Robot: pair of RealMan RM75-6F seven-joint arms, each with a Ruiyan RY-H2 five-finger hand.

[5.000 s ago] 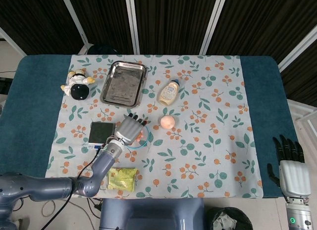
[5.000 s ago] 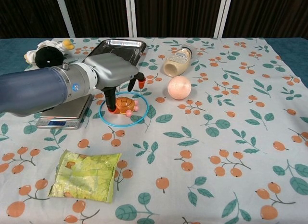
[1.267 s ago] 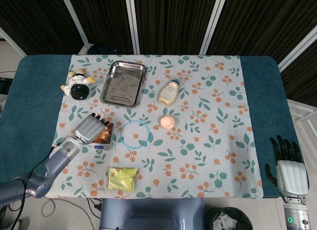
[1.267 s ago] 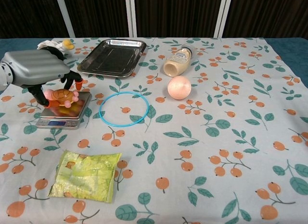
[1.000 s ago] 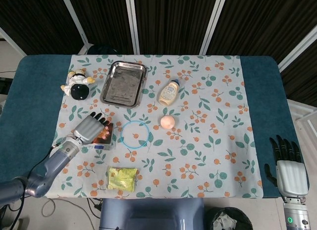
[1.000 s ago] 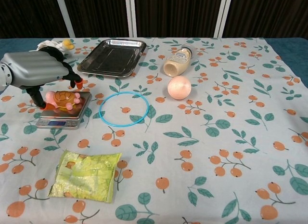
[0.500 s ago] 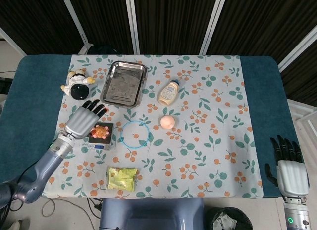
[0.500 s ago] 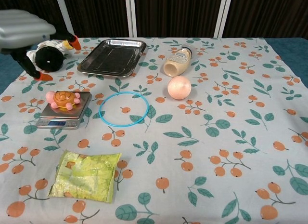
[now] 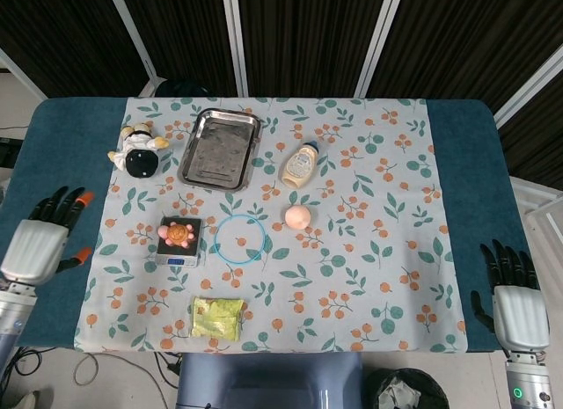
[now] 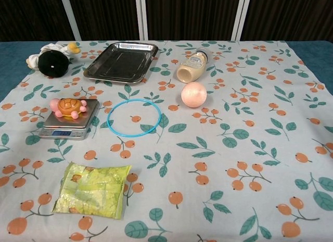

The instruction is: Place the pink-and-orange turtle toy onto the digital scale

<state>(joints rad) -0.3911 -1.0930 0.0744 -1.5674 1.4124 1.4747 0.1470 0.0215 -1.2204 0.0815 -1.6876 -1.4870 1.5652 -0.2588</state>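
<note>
The pink-and-orange turtle toy (image 9: 178, 233) (image 10: 68, 106) lies on the platform of the digital scale (image 9: 179, 251) (image 10: 57, 129), left of the middle of the table. No hand touches it. My left hand (image 9: 40, 243) hovers over the blue cloth at the table's left edge, well away from the scale, with its fingers spread and nothing in them. My right hand (image 9: 515, 303) hangs off the table's near right corner, fingers apart and empty. Neither hand appears in the chest view.
A blue ring (image 9: 239, 240) lies right of the scale, with a peach ball (image 9: 298, 216) further right. A steel tray (image 9: 220, 149), a sauce bottle (image 9: 300, 164) and a black-and-white plush (image 9: 137, 154) sit at the back. A green snack packet (image 9: 217, 317) lies near the front edge.
My left hand set the turtle on the scale, released it, lifted and drew back left to the table's edge. The turtle stays on the scale. The right hand has not moved.
</note>
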